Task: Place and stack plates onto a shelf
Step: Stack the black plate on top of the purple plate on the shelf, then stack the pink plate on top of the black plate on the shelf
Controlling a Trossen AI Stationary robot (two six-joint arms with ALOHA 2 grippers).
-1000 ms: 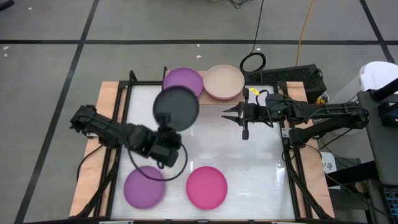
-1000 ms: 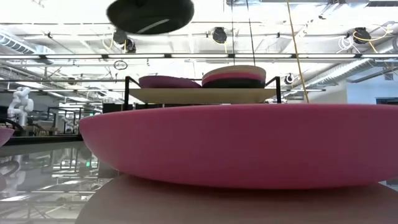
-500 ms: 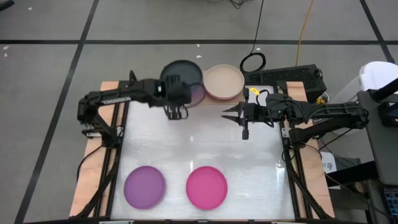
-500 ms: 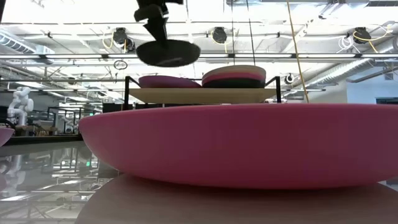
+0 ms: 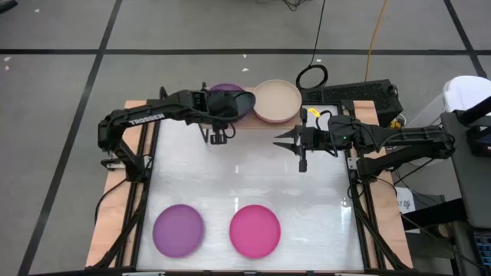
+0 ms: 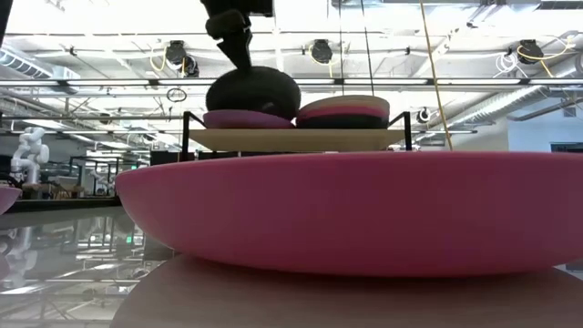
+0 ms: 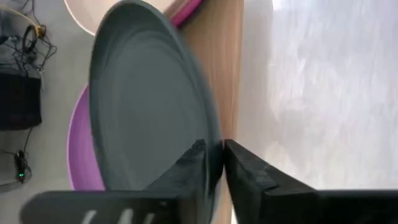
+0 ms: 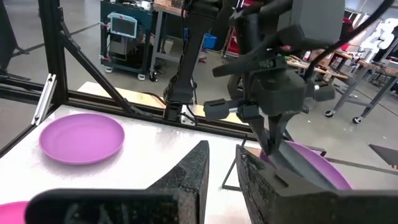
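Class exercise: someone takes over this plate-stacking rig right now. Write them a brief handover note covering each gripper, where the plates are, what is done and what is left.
Left gripper: pinching the rim of the dark grey plate, which leans tilted on the purple plate on the shelf.
Right gripper: empty, hanging over the table's middle, near the shelf.
Done: purple plate on the shelf's left side; a beige-topped stack on its right side.
Left: release and settle the grey plate flat, then shelve the second purple plate and the magenta plate from the table's near edge.
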